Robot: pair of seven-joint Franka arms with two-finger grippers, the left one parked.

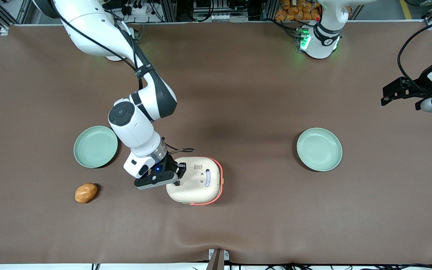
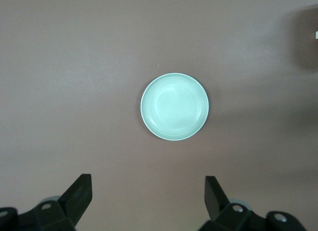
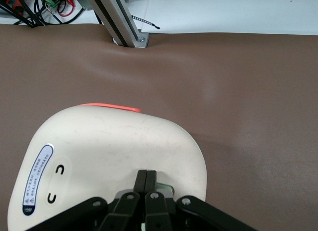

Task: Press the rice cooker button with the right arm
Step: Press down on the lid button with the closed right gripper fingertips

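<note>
claw (image 3: 146, 179) fingers together | on rice cooker (image 1: 195, 180) lid edge

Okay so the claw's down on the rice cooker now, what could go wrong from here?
The claw, fingers shut together, sits at the very edge of the rice cooker. Pressing there could slip the tips off the rounded lid. The cooker stands loose on the smooth brown table, so an off-centre push might tip or slide it rather than work the button. The button itself is hidden under the claw, so alignment can't be confirmed.
</note>
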